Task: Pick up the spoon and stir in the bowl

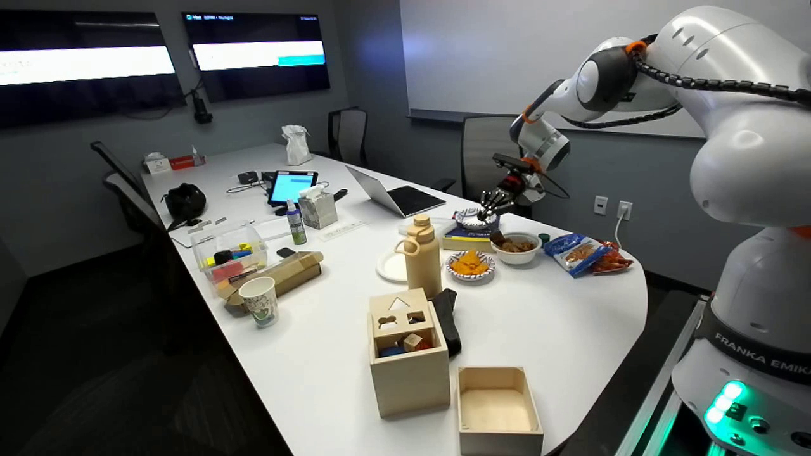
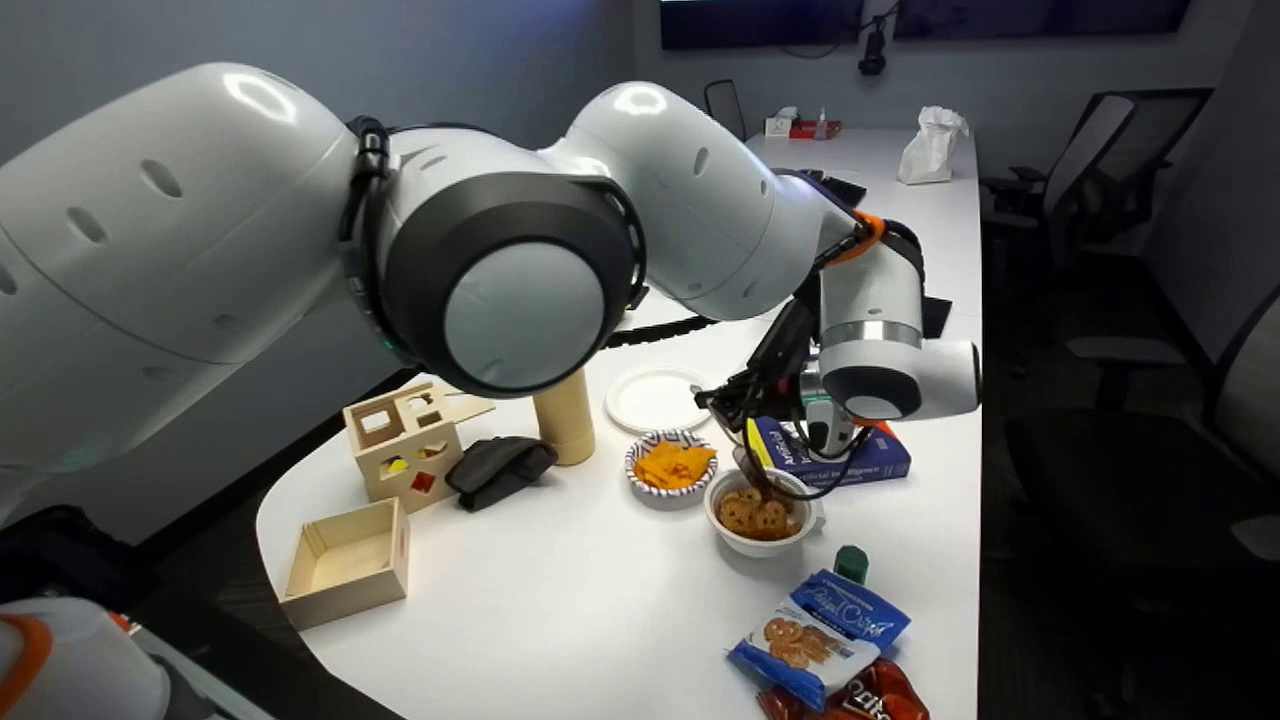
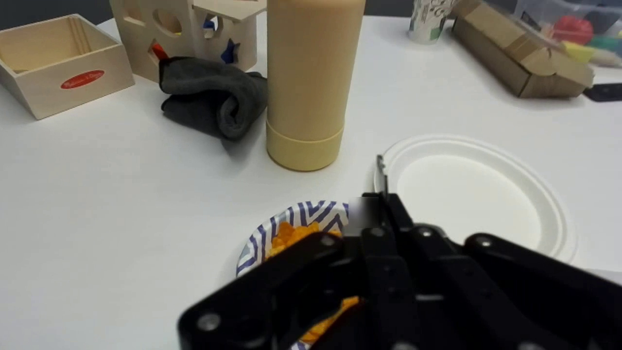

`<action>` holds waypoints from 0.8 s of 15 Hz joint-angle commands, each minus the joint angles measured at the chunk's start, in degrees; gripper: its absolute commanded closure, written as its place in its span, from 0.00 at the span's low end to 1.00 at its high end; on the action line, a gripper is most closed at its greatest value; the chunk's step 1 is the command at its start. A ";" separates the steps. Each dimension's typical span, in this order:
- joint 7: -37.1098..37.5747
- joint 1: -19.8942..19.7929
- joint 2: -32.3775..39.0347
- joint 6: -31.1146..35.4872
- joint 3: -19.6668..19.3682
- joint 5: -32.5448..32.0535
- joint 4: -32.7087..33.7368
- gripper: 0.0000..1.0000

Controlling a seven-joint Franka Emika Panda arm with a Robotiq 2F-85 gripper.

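Observation:
The bowl is small, round and white, with brown crisps inside. It also shows in an exterior view and is out of view in the wrist view. My gripper is above and beside this bowl; it also shows in an exterior view. In the wrist view the fingers are closed together on the spoon, whose thin metallic end sticks out past the fingertips. A dark, tilted spoon-like shape reaches from below the gripper to the bowl's rim. Whether it touches the crisps is unclear.
A patterned bowl with orange chips stands beside the bowl. A tan bottle and white plate are near. Books, a green cap and snack bags lie around. Wooden boxes stand farther off.

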 commanded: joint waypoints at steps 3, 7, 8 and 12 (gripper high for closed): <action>-3.61 -2.56 -2.39 -2.68 1.05 1.54 -5.55 0.99; 1.21 2.54 -1.88 -5.69 -7.00 4.42 -4.22 0.99; 2.08 3.10 -1.81 -6.36 -7.88 4.42 -3.92 0.99; 4.82 4.28 -0.35 -13.54 -9.58 3.47 0.02 0.99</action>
